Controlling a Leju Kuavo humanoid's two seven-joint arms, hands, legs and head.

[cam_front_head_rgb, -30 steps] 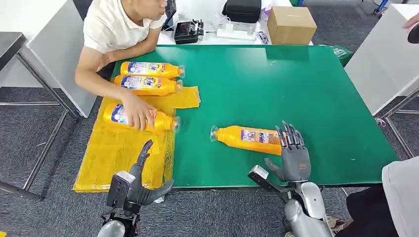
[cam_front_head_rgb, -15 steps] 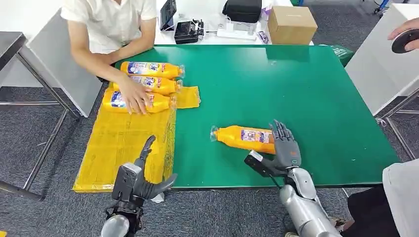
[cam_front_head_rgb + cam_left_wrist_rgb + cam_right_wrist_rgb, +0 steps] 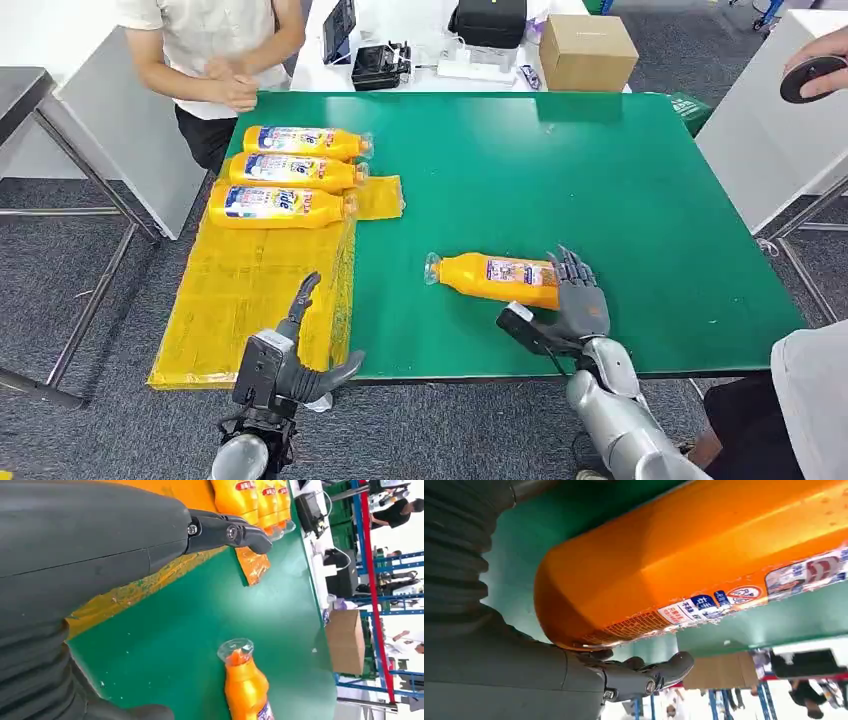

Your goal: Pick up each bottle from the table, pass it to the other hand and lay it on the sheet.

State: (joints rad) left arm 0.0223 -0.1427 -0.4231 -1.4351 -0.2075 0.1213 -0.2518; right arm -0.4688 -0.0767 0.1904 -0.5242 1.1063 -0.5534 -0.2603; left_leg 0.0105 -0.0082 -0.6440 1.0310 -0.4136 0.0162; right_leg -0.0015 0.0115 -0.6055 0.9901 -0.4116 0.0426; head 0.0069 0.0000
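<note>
Head view: three bottles lie on the yellow sheet; right of it, the right hand cups the fourth bottle, unlifted; left hand spread wide, empty.

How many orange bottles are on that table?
4. Three lie side by side on the yellow sheet: far, middle, near. The fourth lies on the green table at the right hand.

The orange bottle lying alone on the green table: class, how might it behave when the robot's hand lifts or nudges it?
The bottle lies on its side with a rounded body, so a nudge would probably roll it. Its glossy skin and label look smooth, perhaps slippery in the right hand. It seems full of orange liquid, so likely heavy for its size and stiff.
</note>
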